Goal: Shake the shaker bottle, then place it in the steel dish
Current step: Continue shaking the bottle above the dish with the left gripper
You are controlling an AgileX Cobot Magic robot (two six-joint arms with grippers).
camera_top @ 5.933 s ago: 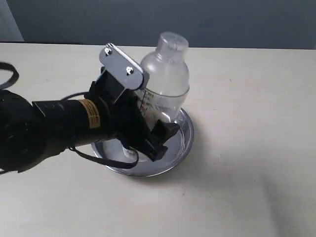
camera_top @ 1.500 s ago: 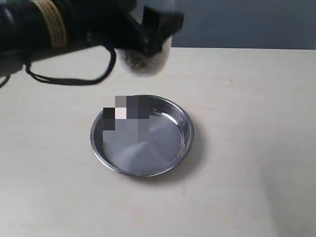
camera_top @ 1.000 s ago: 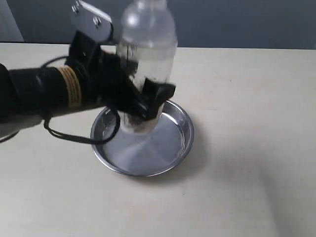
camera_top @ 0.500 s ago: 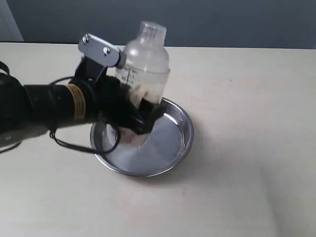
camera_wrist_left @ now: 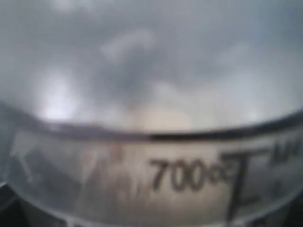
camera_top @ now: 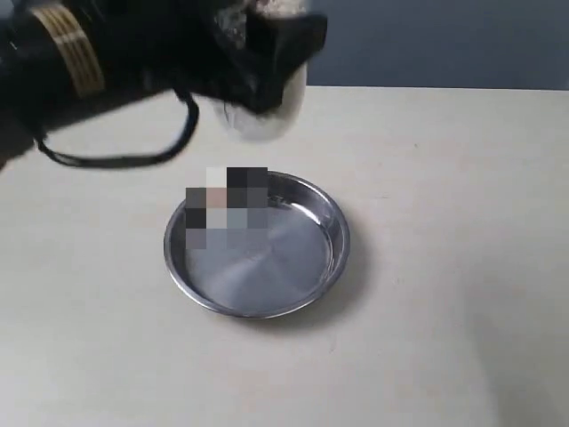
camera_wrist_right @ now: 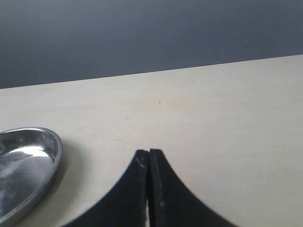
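Your left gripper (camera_top: 267,55) is clamped on the shaker bottle (camera_top: 265,120), jaws wide around its body. The bottle is blurred, its base poking out under the fingers and its top out of frame. The left wrist view is filled by the bottle wall and its printed scale. The steel dish (camera_top: 341,233) sits on the table (camera_top: 444,178), below that hand and clear of the bottle. On your right gripper (camera_wrist_right: 148,152) the fingers are pressed together, with the dish well off to the left.

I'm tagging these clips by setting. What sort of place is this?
Probably a robotics lab or test bench rather than a kitchen: a bare pale table against a plain dark backdrop, a steel dish set on the table, and a black robot arm reaching in above it.
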